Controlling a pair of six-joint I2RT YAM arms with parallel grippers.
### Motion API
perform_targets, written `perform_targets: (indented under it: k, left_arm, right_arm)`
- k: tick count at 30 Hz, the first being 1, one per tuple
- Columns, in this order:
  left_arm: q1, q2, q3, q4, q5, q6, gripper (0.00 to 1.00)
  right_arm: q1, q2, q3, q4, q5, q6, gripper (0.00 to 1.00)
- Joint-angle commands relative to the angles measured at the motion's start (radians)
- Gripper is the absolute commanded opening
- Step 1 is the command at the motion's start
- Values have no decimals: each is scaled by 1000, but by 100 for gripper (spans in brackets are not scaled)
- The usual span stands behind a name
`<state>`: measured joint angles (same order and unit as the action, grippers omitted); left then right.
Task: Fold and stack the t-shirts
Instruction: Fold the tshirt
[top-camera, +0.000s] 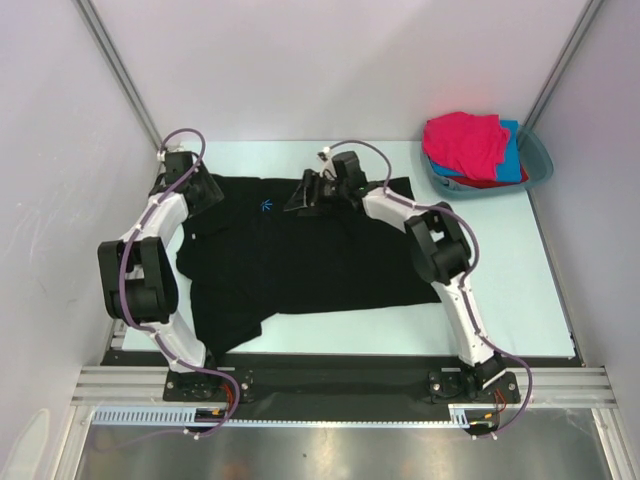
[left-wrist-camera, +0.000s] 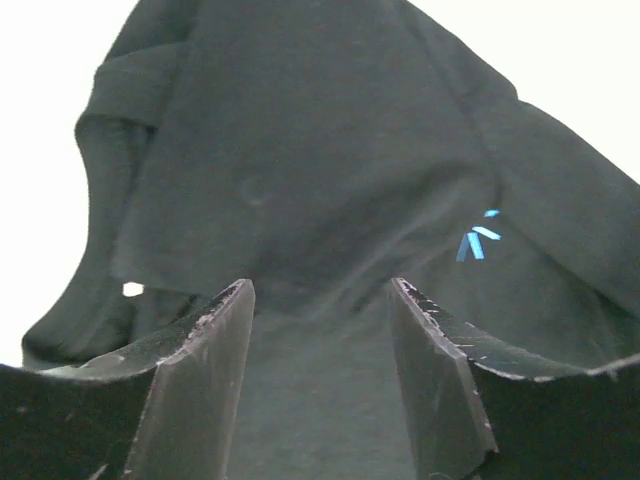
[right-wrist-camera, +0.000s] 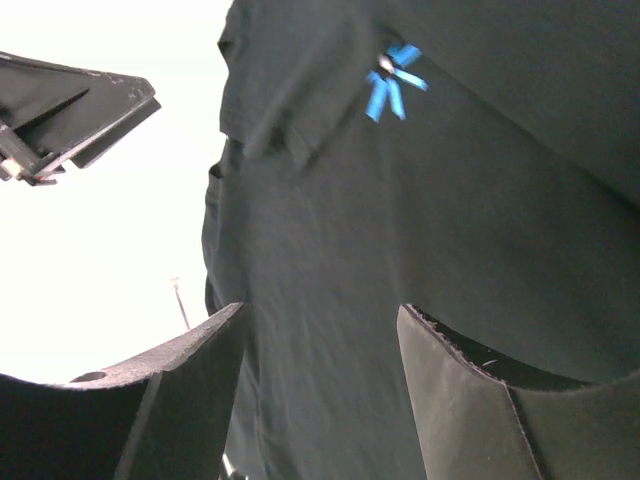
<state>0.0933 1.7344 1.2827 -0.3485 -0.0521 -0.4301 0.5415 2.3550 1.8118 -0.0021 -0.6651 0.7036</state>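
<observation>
A large black t-shirt (top-camera: 310, 265) with a small blue logo (top-camera: 267, 207) lies spread on the table, its lower left part bunched. My left gripper (top-camera: 210, 192) sits at the shirt's far left corner. In the left wrist view its jaws (left-wrist-camera: 320, 285) stand open over wrinkled black cloth (left-wrist-camera: 300, 150), holding nothing. My right gripper (top-camera: 295, 200) hovers at the far edge, just right of the logo. It is open too (right-wrist-camera: 322, 310), with the cloth (right-wrist-camera: 450, 200) lying flat beneath it. Pink (top-camera: 465, 140), blue (top-camera: 512, 160) and red (top-camera: 490, 183) t-shirts are piled in the basin.
The teal basin (top-camera: 540, 160) stands at the table's back right corner. Grey walls close in the left, far and right sides. The pale table (top-camera: 500, 270) shows bare to the right of the black shirt.
</observation>
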Motion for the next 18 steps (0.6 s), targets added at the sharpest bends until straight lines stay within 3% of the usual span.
perform_targets:
  k: [1,10,18]
  left_arm:
    - [-23,7,9,65,75,-24,61]
    - [-79,125,24,103,110,-36,60]
    - [-84,179,43,112,61,-30,59]
  right_arm:
    - [49,94,156,22,-25,22,68]
    - [120,329,492,-61,-31,8,68]
    - [149,423,572,-36,-13,-42,55]
